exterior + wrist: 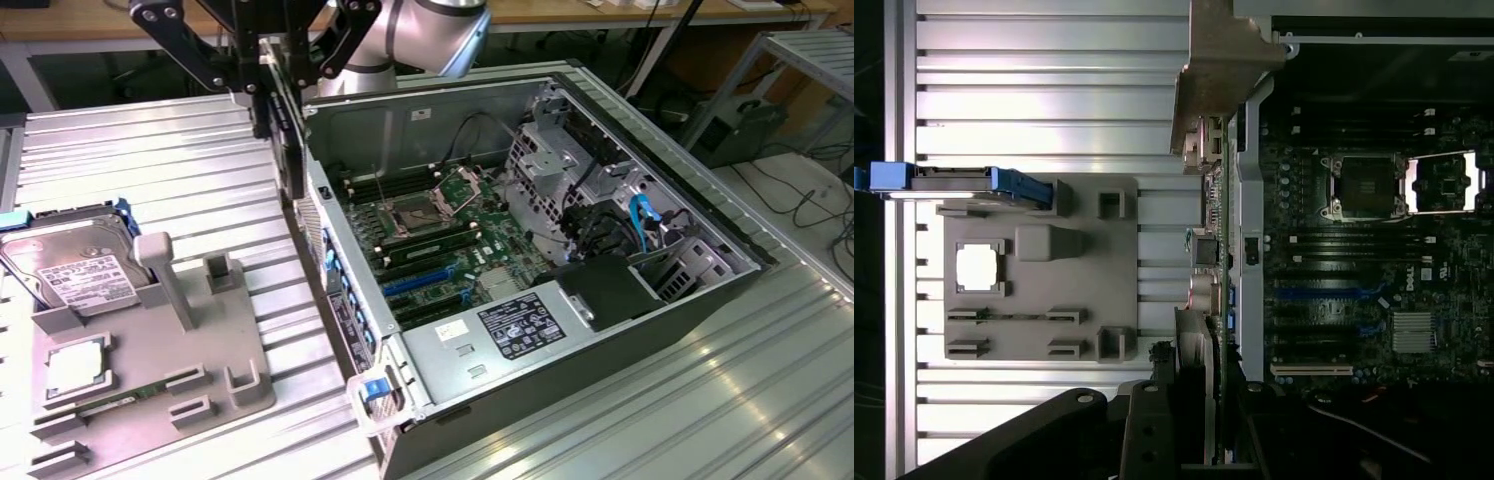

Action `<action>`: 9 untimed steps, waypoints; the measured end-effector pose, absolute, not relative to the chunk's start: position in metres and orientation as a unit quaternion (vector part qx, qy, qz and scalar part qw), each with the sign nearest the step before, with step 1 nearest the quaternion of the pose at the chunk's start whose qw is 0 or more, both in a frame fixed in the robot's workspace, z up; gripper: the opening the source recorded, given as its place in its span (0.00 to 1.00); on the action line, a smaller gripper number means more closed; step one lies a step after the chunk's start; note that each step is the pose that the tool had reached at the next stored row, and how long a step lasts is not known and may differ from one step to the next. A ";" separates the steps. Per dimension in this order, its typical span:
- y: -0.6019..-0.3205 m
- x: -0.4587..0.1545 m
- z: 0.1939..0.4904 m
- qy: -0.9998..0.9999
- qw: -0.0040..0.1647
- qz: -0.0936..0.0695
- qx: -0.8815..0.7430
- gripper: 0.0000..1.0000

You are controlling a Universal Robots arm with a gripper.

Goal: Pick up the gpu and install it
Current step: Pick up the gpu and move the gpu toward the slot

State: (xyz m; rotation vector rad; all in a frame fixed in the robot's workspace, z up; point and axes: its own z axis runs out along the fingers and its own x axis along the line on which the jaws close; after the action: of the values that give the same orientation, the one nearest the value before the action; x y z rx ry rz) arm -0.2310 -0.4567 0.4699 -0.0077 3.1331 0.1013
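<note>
The open computer case [561,400] lies on its side on the ribbed metal table [174,150], with the motherboard [454,240] exposed. A grey parts fixture [160,400] sits on the exterior view's left, with a hard drive [80,270] standing in it. The gripper [271,95] is clamped on the gpu [282,140]. The card hangs upright and edge-on below the fingers, just beside the case wall that faces the fixture, and is not seated in any slot. Its pale bracket [1224,70] is at the end farthest from the gripper [1206,350].

Computer case [400,115], open on top: room above its blue slots [416,282]; drive cage [554,150] and black shroud [607,290] crowd the end opposite its rear wall [327,215], which stands between the gpu [280,140] and the slots.
</note>
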 end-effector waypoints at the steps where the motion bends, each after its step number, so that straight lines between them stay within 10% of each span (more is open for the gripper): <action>1: -0.457 -0.227 0.470 0.999 0.003 0.032 -0.002 0.27; 9: -0.457 -0.215 0.469 0.999 0.004 0.032 -0.003 0.27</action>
State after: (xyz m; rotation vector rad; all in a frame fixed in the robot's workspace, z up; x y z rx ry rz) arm -0.2151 -0.4567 0.4689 -0.0080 3.1327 0.1014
